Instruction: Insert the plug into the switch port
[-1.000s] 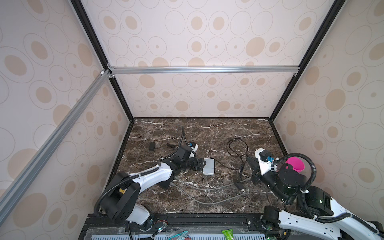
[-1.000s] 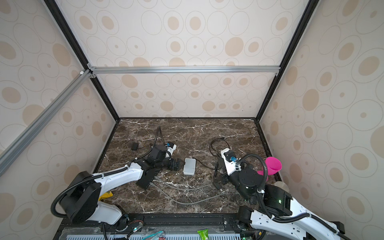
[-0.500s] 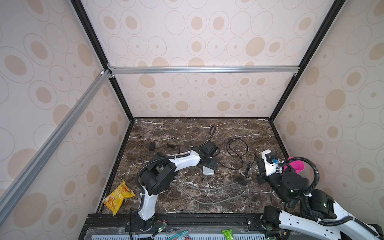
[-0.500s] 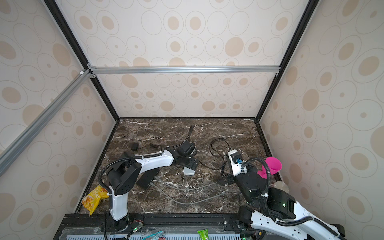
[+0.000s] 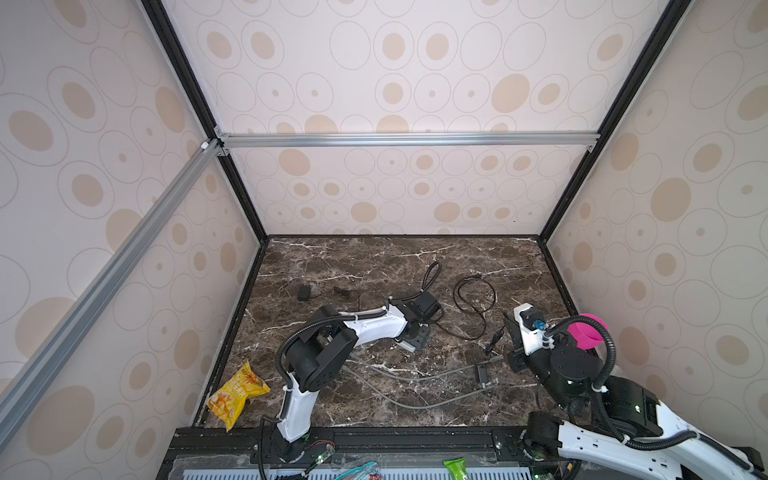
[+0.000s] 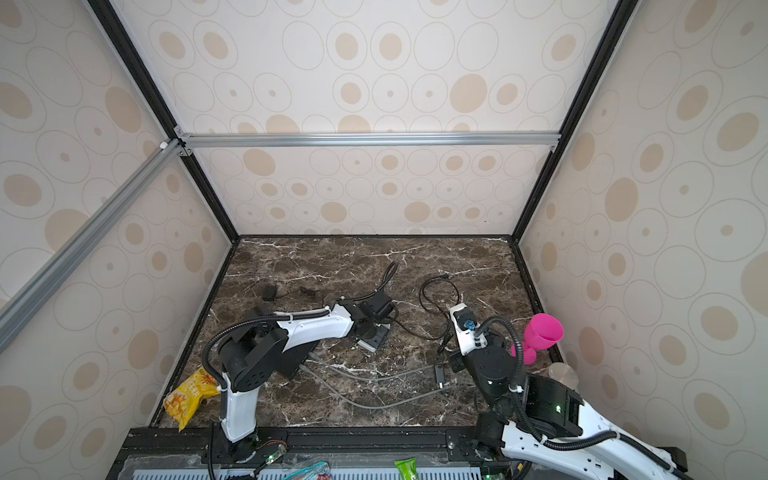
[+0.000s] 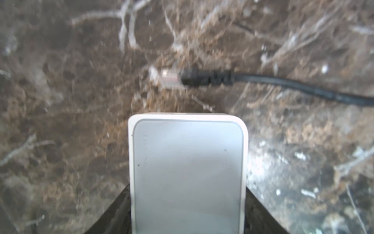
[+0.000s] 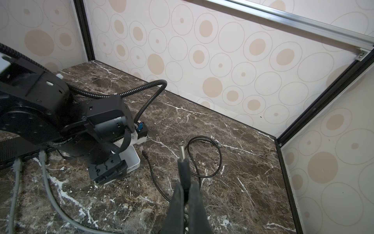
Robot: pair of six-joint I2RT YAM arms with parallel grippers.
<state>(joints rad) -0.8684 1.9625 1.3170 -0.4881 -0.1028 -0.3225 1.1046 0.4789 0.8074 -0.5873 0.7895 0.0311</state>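
The switch (image 7: 187, 172) is a small white box lying on the marble, seen in both top views (image 5: 417, 340) (image 6: 374, 338). My left gripper (image 7: 187, 212) reaches over it from the left, with a dark finger pressed flat against each of its sides. The plug (image 8: 183, 162) is a black barrel plug with a metal tip. My right gripper (image 8: 185, 185) is shut on it and holds it above the table, tip towards the back wall. In a top view the right gripper (image 5: 512, 332) hangs to the right of the switch, well apart. The switch's ports are hidden.
A black cable ending in a clear connector (image 7: 172, 79) lies just beyond the switch. A black cable loop (image 5: 476, 297), grey cables (image 5: 415, 376) and a black adapter (image 5: 303, 293) lie on the marble. A yellow snack bag (image 5: 237, 395) lies front left, a pink cup (image 5: 586, 332) at the right wall.
The left arm swung from the switch's left side to reach over it, uncovering the snack bag, and its jaws came in on the switch. The right arm drew back slightly rightward with the plug.
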